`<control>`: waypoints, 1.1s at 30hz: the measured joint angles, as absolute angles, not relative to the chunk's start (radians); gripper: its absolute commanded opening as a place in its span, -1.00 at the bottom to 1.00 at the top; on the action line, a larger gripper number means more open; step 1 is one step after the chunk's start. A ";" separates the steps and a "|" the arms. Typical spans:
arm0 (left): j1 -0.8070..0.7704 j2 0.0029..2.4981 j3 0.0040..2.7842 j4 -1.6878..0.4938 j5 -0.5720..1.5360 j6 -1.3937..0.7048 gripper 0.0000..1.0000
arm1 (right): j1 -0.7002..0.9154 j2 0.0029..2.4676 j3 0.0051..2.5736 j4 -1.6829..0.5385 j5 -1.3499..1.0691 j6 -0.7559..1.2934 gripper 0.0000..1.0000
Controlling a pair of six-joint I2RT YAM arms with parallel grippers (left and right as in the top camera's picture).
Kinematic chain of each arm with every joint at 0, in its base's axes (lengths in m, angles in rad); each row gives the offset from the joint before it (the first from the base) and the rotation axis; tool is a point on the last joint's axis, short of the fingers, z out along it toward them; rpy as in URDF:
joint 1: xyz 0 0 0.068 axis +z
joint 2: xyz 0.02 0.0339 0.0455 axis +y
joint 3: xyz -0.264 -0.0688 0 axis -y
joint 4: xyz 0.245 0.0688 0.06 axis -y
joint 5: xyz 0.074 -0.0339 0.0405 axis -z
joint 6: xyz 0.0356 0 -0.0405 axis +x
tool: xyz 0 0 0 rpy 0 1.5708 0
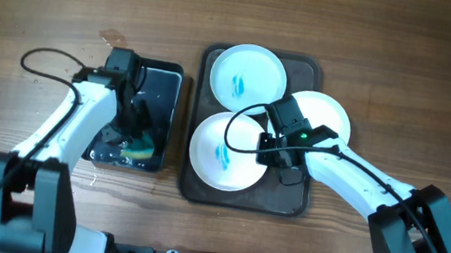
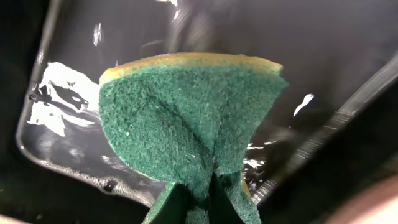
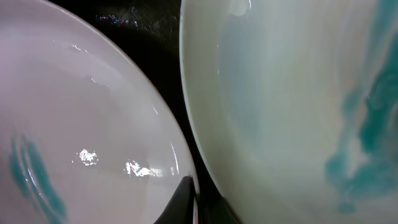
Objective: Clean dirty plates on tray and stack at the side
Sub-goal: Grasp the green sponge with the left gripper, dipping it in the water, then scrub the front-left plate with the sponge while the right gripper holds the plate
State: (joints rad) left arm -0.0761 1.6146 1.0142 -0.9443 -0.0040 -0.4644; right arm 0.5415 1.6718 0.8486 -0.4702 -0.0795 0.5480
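Note:
Three white plates lie on the dark brown tray (image 1: 285,206). The far plate (image 1: 250,75) and the front plate (image 1: 222,151) have teal smears; the right plate (image 1: 327,114) has them too and is partly under my right arm. My right gripper (image 1: 265,141) is shut on the front plate's right rim. In the right wrist view its fingers (image 3: 194,202) pinch that plate's (image 3: 81,137) rim, with the right plate beside it. My left gripper (image 1: 132,130) is shut on a green and yellow sponge (image 2: 186,118), held over the black tray.
A smaller black tray (image 1: 166,84) with soapy water sits left of the brown tray; its wet floor (image 2: 311,37) fills the left wrist view. The table is bare wood (image 1: 425,65) around both trays.

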 measured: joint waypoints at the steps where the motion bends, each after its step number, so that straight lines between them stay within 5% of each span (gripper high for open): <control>1: -0.076 1.599 1.032 -0.955 0.010 -0.451 -0.92 | 0.538 1.672 0.849 -0.469 -0.086 0.545 -0.91; 10: -0.108 1.526 1.081 -0.926 0.265 -0.398 -0.92 | 0.427 1.673 0.847 -0.439 -0.194 0.460 -0.91; 20: -0.496 1.681 1.081 -0.654 0.356 -0.466 -0.92 | 0.426 1.678 0.847 -0.445 -0.209 0.443 -0.91; 25: -0.562 1.832 1.086 -0.621 0.359 -0.516 -0.28 | 0.426 1.678 0.847 -0.452 -0.209 0.443 -0.91; 33: -0.559 1.819 1.103 -0.651 0.362 -0.526 -0.20 | 0.426 1.678 0.847 -0.455 -0.209 0.443 -0.91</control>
State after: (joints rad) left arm -0.5594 1.8187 1.1034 -0.6510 0.3618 -0.5259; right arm 0.4263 1.6783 0.8467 -0.4545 -0.2092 0.4431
